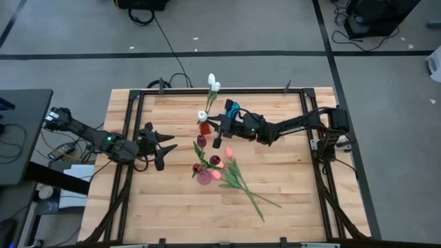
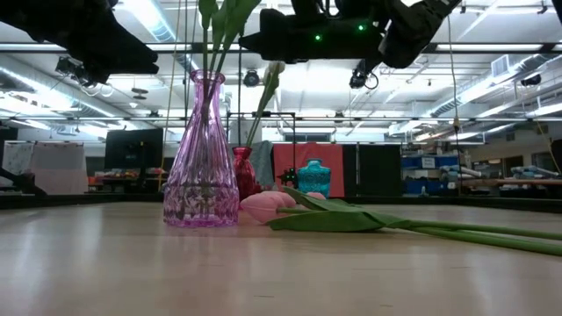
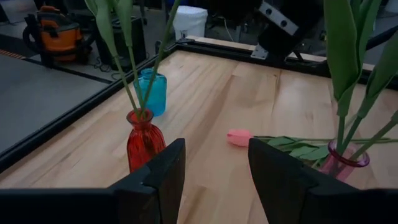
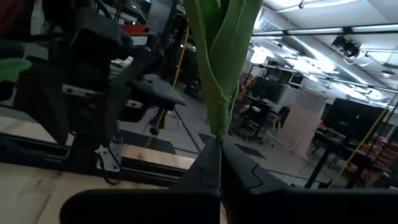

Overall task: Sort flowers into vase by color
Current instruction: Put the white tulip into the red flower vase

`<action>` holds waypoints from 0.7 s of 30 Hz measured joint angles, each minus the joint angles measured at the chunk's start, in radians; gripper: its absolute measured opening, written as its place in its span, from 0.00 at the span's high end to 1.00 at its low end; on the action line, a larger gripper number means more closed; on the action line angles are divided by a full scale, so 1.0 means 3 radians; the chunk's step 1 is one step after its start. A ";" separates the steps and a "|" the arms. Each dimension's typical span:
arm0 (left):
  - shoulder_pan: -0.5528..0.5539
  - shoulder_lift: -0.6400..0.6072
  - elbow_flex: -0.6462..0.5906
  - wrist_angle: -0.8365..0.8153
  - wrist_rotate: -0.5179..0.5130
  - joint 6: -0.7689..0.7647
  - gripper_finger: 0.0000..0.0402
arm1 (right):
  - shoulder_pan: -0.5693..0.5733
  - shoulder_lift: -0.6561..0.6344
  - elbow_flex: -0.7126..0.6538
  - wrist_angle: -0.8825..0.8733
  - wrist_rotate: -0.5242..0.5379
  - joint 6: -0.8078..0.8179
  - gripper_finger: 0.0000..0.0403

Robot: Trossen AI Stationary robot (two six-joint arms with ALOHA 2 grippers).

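Above the red vase [image 1: 204, 128], right gripper [image 1: 216, 132] clamping tulip [image 4: 219, 68]

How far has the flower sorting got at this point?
Partly done. White tulips stand in the red vase, and dark maroon tulips in the pink vase. In hand: the right gripper is shut on a green stem above the table. Left: pink tulips lie on the table, and the teal vase looks empty. The left gripper waits open.
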 joint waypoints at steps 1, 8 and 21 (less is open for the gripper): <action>0.0000 0.0000 0.0000 0.0012 0.0001 0.0000 0.55 | -0.0009 0.0000 0.0000 -0.0011 -0.0001 0.0008 0.99; 0.0000 0.0000 0.0000 0.0019 0.0000 -0.0015 0.55 | -0.0093 -0.0001 -0.0001 -0.0339 0.0098 0.0423 0.98; 0.0000 0.0000 0.0000 0.0101 0.0000 -0.0037 0.55 | -0.0307 -0.0003 -0.0001 -0.0999 -0.0129 0.1312 0.76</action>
